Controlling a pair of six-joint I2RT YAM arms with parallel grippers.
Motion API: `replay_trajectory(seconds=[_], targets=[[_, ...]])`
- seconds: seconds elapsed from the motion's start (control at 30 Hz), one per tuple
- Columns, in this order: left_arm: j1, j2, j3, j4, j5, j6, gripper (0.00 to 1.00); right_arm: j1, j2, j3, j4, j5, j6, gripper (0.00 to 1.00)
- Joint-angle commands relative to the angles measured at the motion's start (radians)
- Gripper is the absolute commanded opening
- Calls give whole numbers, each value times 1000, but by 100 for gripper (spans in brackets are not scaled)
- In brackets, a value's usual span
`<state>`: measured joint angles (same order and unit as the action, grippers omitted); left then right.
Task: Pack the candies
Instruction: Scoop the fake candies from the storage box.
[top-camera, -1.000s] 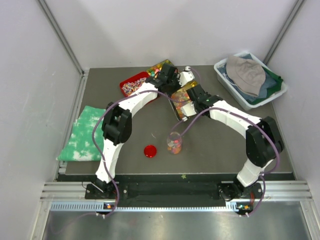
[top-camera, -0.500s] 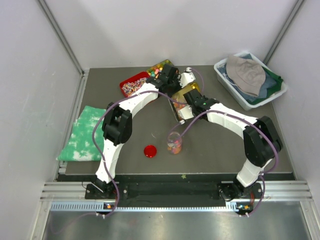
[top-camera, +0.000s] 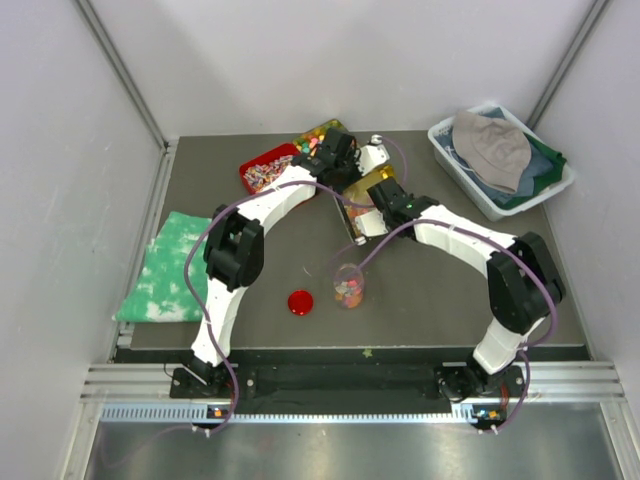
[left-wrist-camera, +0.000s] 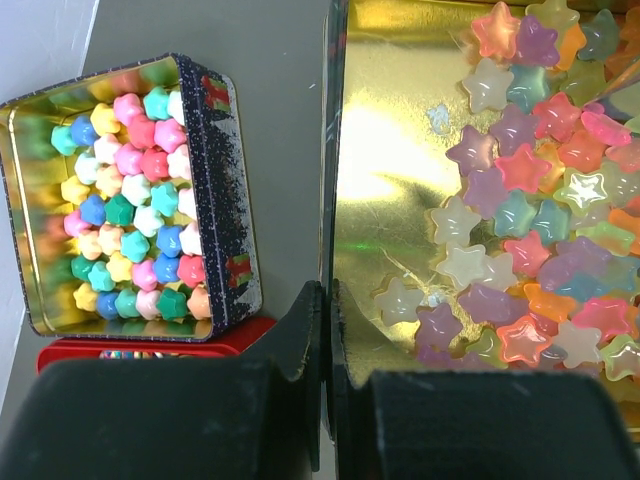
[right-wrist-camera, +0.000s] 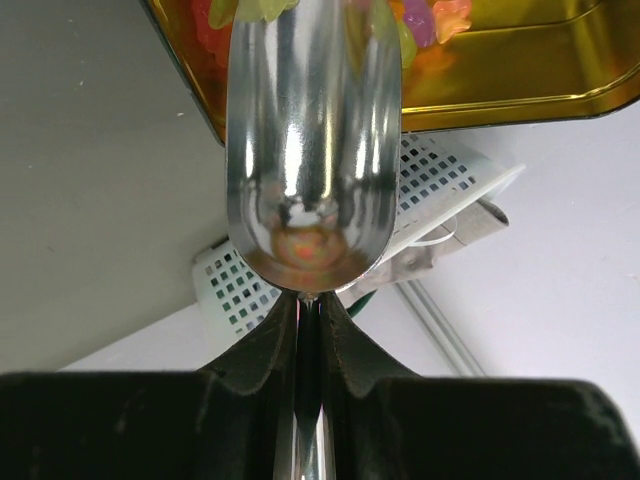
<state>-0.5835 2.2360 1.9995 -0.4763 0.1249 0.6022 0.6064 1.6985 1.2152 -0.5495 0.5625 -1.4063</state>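
Observation:
The candies (left-wrist-camera: 530, 170) are glossy star-shaped jelly pieces piled at one side of an open gold tin (left-wrist-camera: 400, 150). My left gripper (left-wrist-camera: 327, 300) is shut on this tin's rim, at the back of the table (top-camera: 345, 168). My right gripper (right-wrist-camera: 310, 305) is shut on the handle of a metal scoop (right-wrist-camera: 312, 140). The scoop's mouth reaches into the gold tin (right-wrist-camera: 520, 80), among a few candies (right-wrist-camera: 430, 20). A clear jar (top-camera: 348, 287) partly filled with candies stands near the front, apart from both grippers.
A second tin (left-wrist-camera: 225, 200) of matte pastel stars sits left of the gold one, with a red tray (top-camera: 262, 170) of wrapped sweets beside it. A red lid (top-camera: 300, 302) lies left of the jar. A green cloth (top-camera: 165, 265) lies at the left, a bin of clothes (top-camera: 500, 155) at the back right.
My right arm has shifted slightly down with the scoop. The left arm, the jar and the lid have stayed put.

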Motion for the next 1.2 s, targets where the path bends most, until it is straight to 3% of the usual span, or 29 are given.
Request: replay_trajectory(seconds=[0.0,0.23,0.43,0.6,1.17], targets=[[-21,-98,61,79,85,-35,0,7,36,24,-110,-177,29,0],[-21,-90,67,82,90,-48,0,-2,18,-37,-32,-165,-89,0],[-22,-87,67,82,90,-51,0,-28,78,145,-296,-308,3,0],[-22,-78,67,82,87,-51,0,-57,59,73,-181,-282,-71,0],[-32,-62,85,62,55,-58,0,-13,164,130,-127,-262,147,0]])
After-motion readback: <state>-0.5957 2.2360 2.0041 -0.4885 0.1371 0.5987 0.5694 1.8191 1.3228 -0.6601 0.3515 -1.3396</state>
